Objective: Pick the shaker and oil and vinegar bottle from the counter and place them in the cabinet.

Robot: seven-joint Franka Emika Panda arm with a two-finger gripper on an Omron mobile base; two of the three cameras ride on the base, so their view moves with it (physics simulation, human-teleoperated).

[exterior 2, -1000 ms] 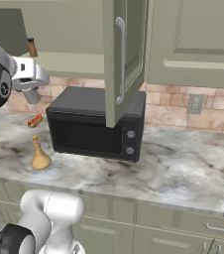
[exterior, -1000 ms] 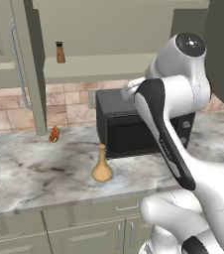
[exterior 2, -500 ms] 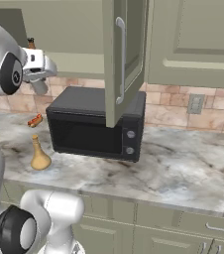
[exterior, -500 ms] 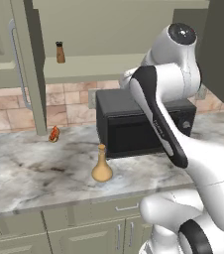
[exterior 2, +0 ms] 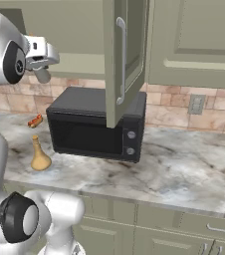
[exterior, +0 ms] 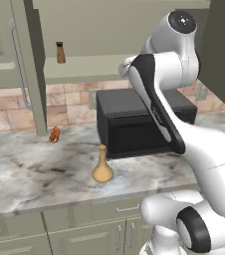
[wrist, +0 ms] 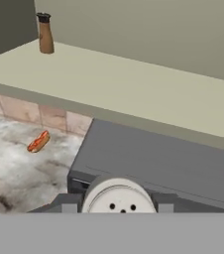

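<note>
Closest to me, in the hand view, my gripper [wrist: 118, 206] is clamped on the shaker [wrist: 118, 197], whose round pale top with small holes sits between the two dark finger tips [wrist: 67, 203]. From the right base view, the gripper [exterior 2: 43, 67] is raised above the black microwave [exterior 2: 97, 122], with the shaker's [exterior 2: 44, 74] grey body poking out beneath it.

Lower down, the oil and vinegar bottle [exterior: 102, 166] stands upright on the marbled counter [exterior: 30, 174], just in front of the microwave's [exterior: 134, 124] left corner. Its tan bulbous base rests on the stone and its thin neck points up.

Farther back, a small orange-red item [exterior: 54, 134] lies on the counter near the brick wall, well apart from the bottle.

Highest and farthest, the cabinet [exterior: 92, 67] is open, doors swung out. A brown shaker with a dark cap [exterior: 60, 52] stands upright toward the left of its pale-green shelf.
</note>
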